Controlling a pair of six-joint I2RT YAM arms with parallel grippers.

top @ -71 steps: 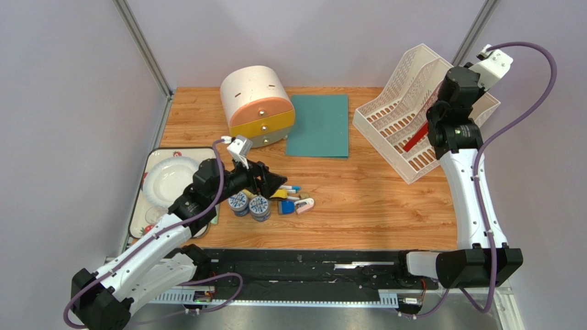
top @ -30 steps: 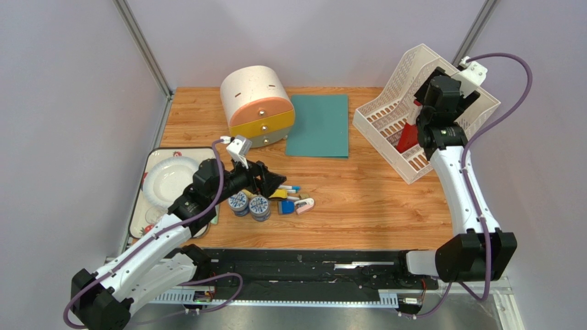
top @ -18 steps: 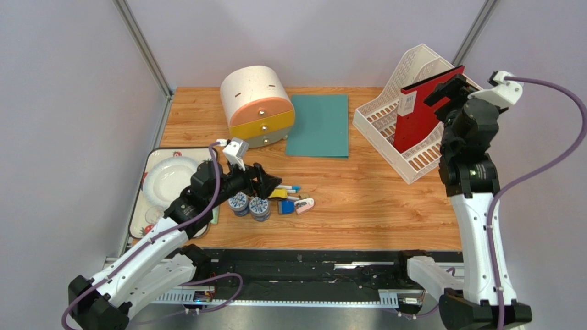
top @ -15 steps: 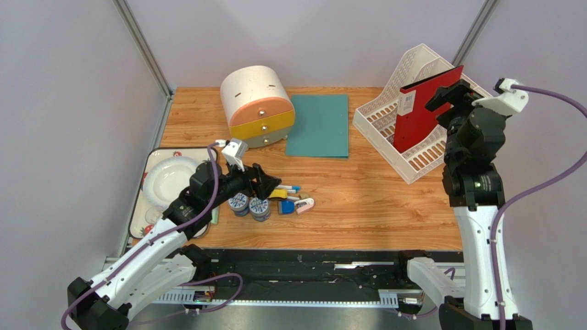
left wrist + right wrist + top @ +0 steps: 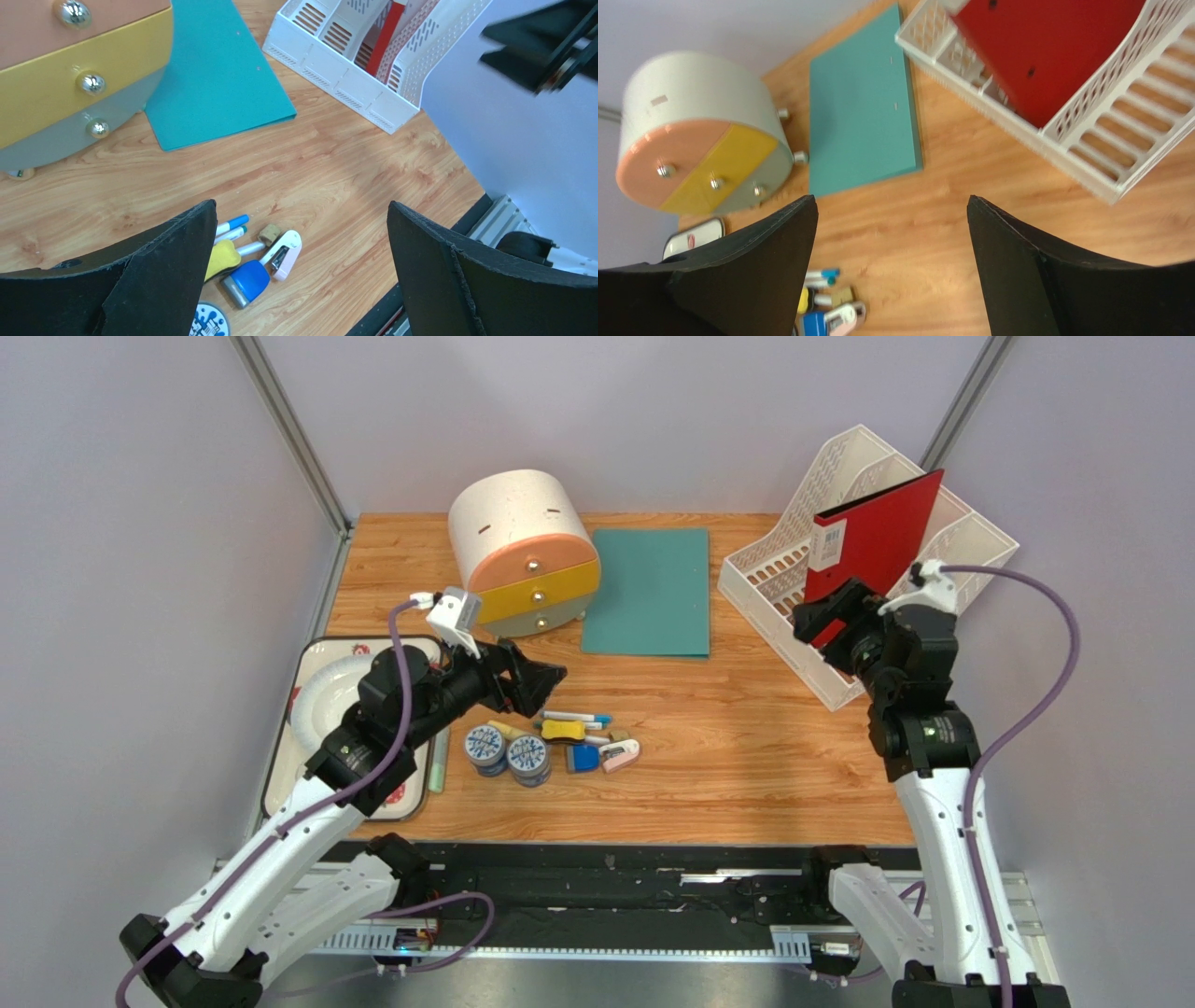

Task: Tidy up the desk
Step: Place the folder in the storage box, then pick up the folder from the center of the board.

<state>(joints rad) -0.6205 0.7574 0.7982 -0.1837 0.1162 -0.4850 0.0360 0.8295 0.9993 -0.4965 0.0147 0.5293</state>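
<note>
There is 1 light orange-brown wood-grain table (image 5: pixel 730 742). On it stand 1 round white drawer cabinet (image 5: pixel 522 518) with 3 drawers, 1 peach, 1 yellow and 1 grey, each with 1 metal knob, 1 flat teal folder (image 5: pixel 650 591) and 1 white slotted plastic file rack (image 5: pixel 786 577) holding 1 red folder (image 5: pixel 877 532). There is 1 white strawberry-print tray (image 5: pixel 285 763) carrying 1 white plate (image 5: pixel 330 693), with 1 pale green stick (image 5: pixel 438 759) beside it. Near the middle lie 2 round blue-and-white patterned tins (image 5: pixel 485 746), 3 white marker pens (image 5: pixel 231 225), 1 yellow piece (image 5: pixel 221 259), 1 blue piece (image 5: pixel 247 280), 1 white-and-pink stapler (image 5: pixel 282 250) and 1 small cork-brown piece (image 5: pixel 267 233).
</note>
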